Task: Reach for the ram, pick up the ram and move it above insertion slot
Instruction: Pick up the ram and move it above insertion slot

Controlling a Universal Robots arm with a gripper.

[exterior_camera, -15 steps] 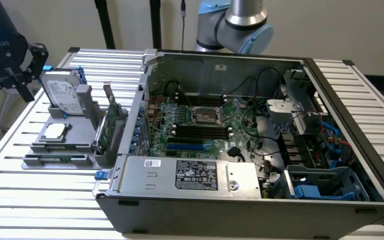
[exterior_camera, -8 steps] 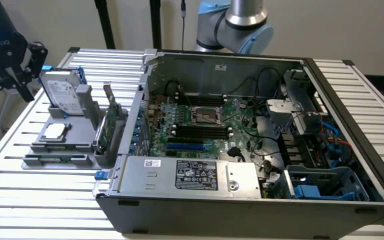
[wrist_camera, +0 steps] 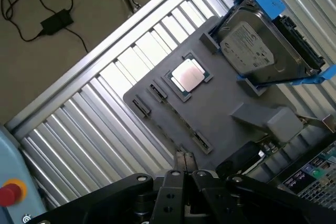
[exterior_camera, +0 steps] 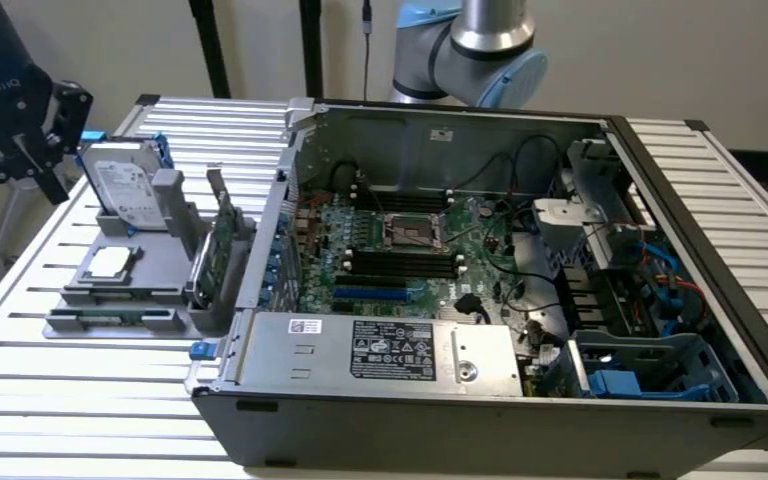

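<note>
The ram (exterior_camera: 115, 318) lies as a thin green strip in the front groove of the grey holder (exterior_camera: 84, 292), at the exterior view's left. In the wrist view that groove (wrist_camera: 178, 119) runs across the holder (wrist_camera: 220, 103) between small clips, and the stick itself is hard to make out there. My gripper (wrist_camera: 184, 162) hangs above the holder with its two dark fingers pressed together, holding nothing, its tips near one end of the groove. The black memory slots (exterior_camera: 398, 262) sit on the motherboard inside the open computer case (exterior_camera: 491, 400).
The holder also carries a silver hard drive in a blue frame (wrist_camera: 262, 40), a processor chip (wrist_camera: 187, 74) and an upright green card (exterior_camera: 228, 235). The arm's joint (exterior_camera: 471, 45) rises behind the case. A slatted metal table (exterior_camera: 77, 400) lies underneath.
</note>
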